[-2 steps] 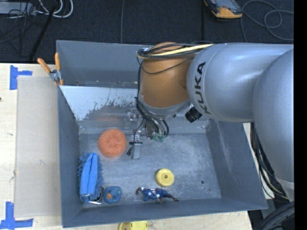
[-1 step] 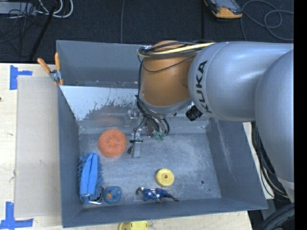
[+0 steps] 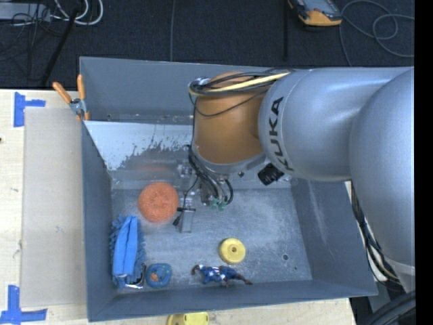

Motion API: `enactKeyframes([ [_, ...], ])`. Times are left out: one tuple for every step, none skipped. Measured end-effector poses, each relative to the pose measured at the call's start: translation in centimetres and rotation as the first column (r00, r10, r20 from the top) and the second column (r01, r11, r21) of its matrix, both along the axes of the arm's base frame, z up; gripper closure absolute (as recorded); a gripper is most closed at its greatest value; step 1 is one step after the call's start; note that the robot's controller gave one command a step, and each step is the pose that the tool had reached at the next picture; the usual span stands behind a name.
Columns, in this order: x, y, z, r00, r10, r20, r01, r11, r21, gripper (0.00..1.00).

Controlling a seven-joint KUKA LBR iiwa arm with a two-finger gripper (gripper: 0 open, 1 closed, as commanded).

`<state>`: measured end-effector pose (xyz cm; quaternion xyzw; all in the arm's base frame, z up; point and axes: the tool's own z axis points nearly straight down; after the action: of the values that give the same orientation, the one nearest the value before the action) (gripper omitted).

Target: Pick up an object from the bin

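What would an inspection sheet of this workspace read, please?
Surface: grey metal bin, floor speckled, bare in the middle and on the right.
Job's things: orange ball, left of centre, right beside the pincer; contact cannot be told.
Clutter: blue cloth by the left wall; small blue and orange round thing, yellow disc and blue toy figure near the front wall.
Grippers: pincer low in the bin, just right of the orange ball.
Cables: yellow and black cables over the arm's orange cover.
Surroundings: dark floor with loose cables and an orange-edged device behind the bin.
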<state>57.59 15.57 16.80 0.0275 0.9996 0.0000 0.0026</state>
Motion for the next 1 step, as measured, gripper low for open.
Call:
enactKeyframes([
  [-3.23,1.97,-2.11,0.999,-0.032,-0.015,0.032,0.999,-0.001,0.0],
])
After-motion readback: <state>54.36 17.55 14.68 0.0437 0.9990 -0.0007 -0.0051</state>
